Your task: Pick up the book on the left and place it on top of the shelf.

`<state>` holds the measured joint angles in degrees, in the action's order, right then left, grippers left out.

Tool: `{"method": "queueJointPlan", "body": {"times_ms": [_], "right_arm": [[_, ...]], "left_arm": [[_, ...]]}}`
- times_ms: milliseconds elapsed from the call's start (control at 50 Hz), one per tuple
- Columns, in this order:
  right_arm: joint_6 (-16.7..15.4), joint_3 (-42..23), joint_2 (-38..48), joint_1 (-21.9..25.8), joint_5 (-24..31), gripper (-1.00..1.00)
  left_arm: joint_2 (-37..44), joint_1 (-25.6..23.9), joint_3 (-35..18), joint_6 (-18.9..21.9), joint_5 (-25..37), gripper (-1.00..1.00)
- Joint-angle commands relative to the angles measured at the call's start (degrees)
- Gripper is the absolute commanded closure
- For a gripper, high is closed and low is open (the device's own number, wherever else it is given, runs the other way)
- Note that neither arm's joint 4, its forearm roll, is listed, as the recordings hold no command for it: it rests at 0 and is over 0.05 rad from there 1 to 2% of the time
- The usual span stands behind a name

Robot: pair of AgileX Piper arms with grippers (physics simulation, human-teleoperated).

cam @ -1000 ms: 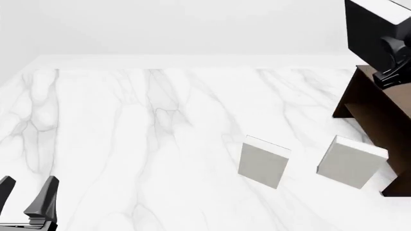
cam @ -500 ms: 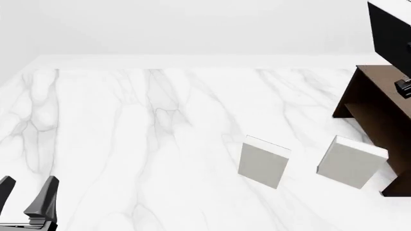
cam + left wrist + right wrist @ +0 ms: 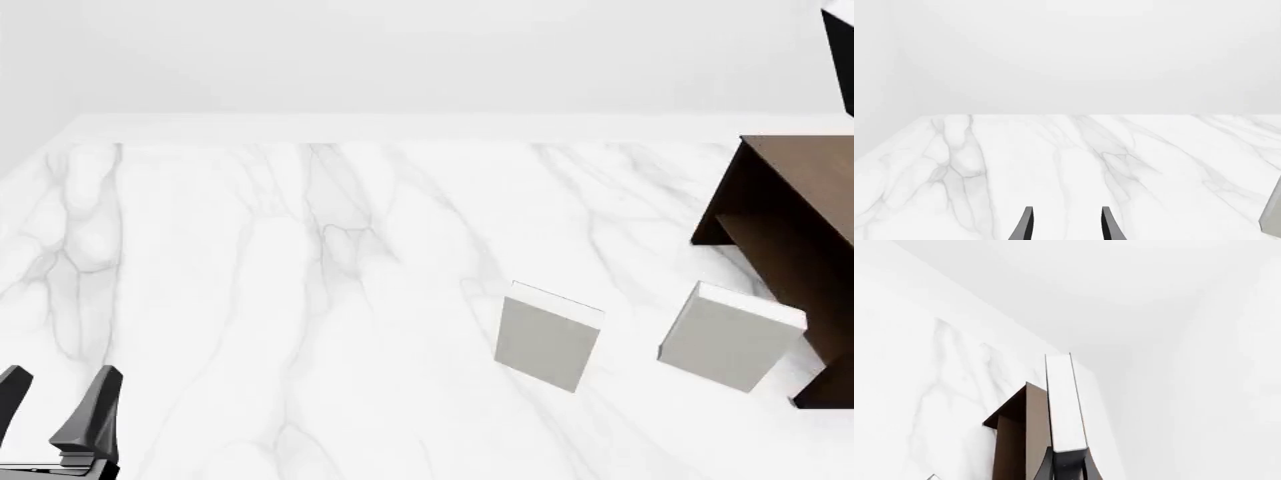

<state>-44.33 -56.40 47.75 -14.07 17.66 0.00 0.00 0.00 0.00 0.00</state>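
Note:
The black book shows in the front view only as a dark sliver (image 3: 841,60) at the top right edge, held high above the dark brown shelf (image 3: 787,215). In the right wrist view my right gripper (image 3: 1067,466) is shut on the book's lower end. The book's white page edges (image 3: 1065,400) face the camera, with the shelf (image 3: 1022,435) beside and below it. The right gripper itself is outside the front view. My left gripper (image 3: 60,388) is open and empty at the near left of the table; it also shows in the left wrist view (image 3: 1066,227).
Two white-covered books stand on the marble table in front of the shelf, one in the middle (image 3: 547,335) and one close to the shelf's near corner (image 3: 730,337). An edge of a white book (image 3: 1273,220) shows in the left wrist view.
The black book and the right gripper have moved right, almost leaving the front view; the gripper no longer shows there. The left arm and white books have not moved.

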Motion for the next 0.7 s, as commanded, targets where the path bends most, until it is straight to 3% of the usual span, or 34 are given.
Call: {"method": "queueJointPlan", "body": {"times_ms": [20,700], "right_arm": [[0.71,-0.32,-1.19,-3.18,-0.23,1.00],[-2.01,-2.14,1.38,-8.81,-0.64,1.00]], "left_arm": [[0.00,0.00,0.00,0.00,0.00,-1.00],[0.00,0.00,0.00,0.00,0.00,-1.00]]}}
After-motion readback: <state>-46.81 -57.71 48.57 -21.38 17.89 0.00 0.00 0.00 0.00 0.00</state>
